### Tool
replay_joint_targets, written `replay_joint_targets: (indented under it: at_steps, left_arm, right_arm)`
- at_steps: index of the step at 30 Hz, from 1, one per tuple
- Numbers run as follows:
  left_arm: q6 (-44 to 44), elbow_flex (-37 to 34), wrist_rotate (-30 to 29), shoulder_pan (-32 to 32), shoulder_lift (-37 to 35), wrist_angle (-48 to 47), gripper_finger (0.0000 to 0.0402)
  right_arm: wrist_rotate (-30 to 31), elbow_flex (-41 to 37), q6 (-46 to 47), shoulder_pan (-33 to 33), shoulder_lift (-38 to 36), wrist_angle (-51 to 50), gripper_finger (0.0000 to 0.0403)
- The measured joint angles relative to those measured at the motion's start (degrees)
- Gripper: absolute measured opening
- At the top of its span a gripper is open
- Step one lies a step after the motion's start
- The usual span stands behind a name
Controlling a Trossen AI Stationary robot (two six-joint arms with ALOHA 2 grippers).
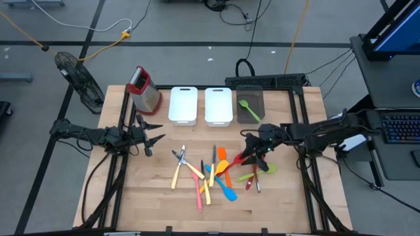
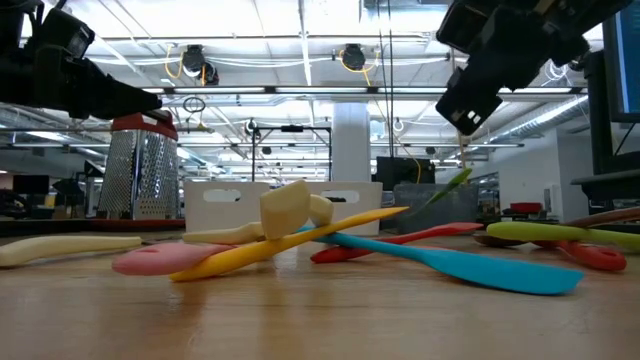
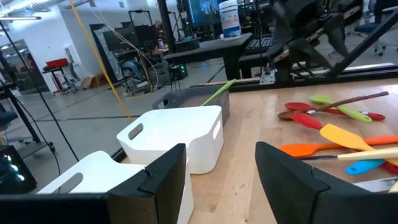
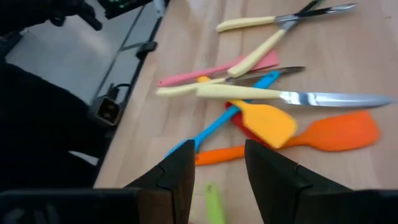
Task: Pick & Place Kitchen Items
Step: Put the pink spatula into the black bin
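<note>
Wooden table [image 1: 289, 196] under the arms, utensils [image 1: 210, 174] heaped at centre-front, one green spoon [image 1: 249, 110] already in the dark bin [image 1: 249, 95]. Right gripper [image 1: 252, 145] hovering over the heap's right edge, fingers [image 4: 177, 171] part-open and empty; left gripper [image 1: 152, 139] waiting near the grater [image 1: 143, 88], fingers [image 3: 168, 177] half open, empty. Likely mid-approach for another pick; next, lower onto one handle and close

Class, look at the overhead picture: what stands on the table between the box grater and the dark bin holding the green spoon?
In the high view, two white bins stand side by side between the box grater and the dark bin.
</note>
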Motion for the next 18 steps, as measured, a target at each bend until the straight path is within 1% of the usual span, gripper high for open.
replay_joint_targets:
  at_steps: [4,9,14,18]
  left_arm:
    - [0.2,0.0,0.0,0.0,0.0,1.3,0.0200]
    - [0.4,0.0,0.0,0.0,0.0,5.9,0.0200]
    - [5.2,0.0,-0.5,0.0,0.0,9.7,0.0200]
    - [8.9,0.2,2.4,0.0,0.0,10.3,0.0200]
  right_arm:
    - [5.3,0.8,0.9,3.3,0.0,0.0,0.0132]
    - [12.0,1.8,-1.4,6.0,0.0,0.1,0.0132]
    - [14.1,1.8,-2.0,6.1,0.0,0.2,0.0132]
    - [14.2,1.8,-1.3,4.7,-0.5,0.4,0.0132]
